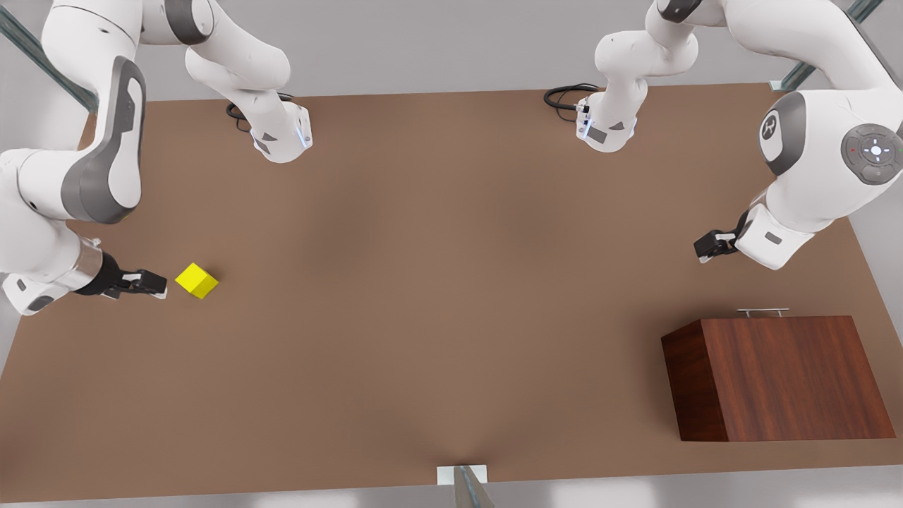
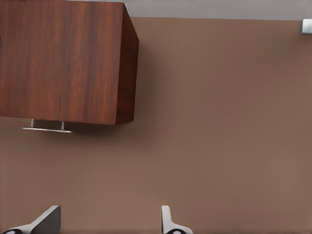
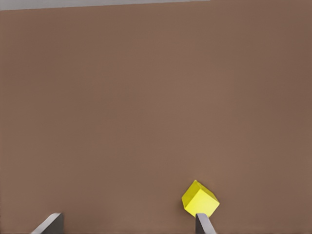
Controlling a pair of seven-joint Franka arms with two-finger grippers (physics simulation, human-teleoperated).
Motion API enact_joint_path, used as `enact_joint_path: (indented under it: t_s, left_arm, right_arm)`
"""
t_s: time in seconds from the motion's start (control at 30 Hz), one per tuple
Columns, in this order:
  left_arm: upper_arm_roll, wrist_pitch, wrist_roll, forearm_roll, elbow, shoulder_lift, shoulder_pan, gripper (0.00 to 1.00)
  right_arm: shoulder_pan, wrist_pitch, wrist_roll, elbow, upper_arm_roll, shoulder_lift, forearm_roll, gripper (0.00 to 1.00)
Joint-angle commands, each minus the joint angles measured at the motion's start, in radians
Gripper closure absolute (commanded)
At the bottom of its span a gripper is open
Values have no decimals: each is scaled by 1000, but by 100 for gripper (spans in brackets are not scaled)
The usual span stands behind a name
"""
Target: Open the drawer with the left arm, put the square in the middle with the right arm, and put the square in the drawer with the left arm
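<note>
Drawer shut, flush in the wooden box (image 1: pixel 783 377); its silver handle (image 1: pixel 762 311) sticks out from the box face on the side toward the arms. Left gripper (image 1: pixel 707 248) hovers above the table (image 1: pixel 437 282), near the handle but apart from it, off toward the box's corner; in the left wrist view its fingertips (image 2: pixel 48 220) stand wide apart with bare table between them, and the box (image 2: pixel 63 61) with its handle (image 2: pixel 47 128) lies ahead, well clear. Square (image 1: pixel 197 281) sits on the table on the front view's left, far across from the box, turned corner-on. Right gripper (image 1: pixel 149 284) is just beside the square, fingers pointing at it, not touching. In the right wrist view the fingers (image 3: pixel 48 224) are spread open, nothing held; the square (image 3: pixel 200 199) lies just ahead of one fingertip rather than centred between the two. Middle of the table is plain brown surface between both arms.
</note>
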Motion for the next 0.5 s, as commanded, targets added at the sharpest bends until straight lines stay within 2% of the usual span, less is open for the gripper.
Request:
enact_joint_path:
  t_s: [0.0,0.03,0.1,0.2,0.3,0.33,0.4,0.47]
  left_arm:
    - [1,0,-2,1,-1,0,1,0]
    - [22,0,-28,1,-4,-2,1,0]
    - [59,84,-279,1,-126,-41,1,0]
    - [128,287,-626,-13,-336,-137,2,0]
    - [194,495,-848,-30,-533,-206,2,0]
    - [206,512,-929,-45,-557,-207,2,0]
    - [225,574,-1025,-45,-623,-229,2,0]
    - [275,695,-1025,-45,-723,-268,2,0]
  right_arm:
    - [-1,0,0,-1,0,-2,0,0]
    - [-1,1,0,-10,-1,-10,0,0]
    - [-12,3,-2,-93,-10,-42,1,0]
    - [-29,104,57,-327,-30,-175,3,0]
    - [-75,193,44,-475,-37,-195,3,0]
    - [-78,207,48,-518,-37,-183,3,0]
    - [-64,383,60,-605,-35,-181,3,0]
    - [-75,386,144,-666,-37,-180,4,0]
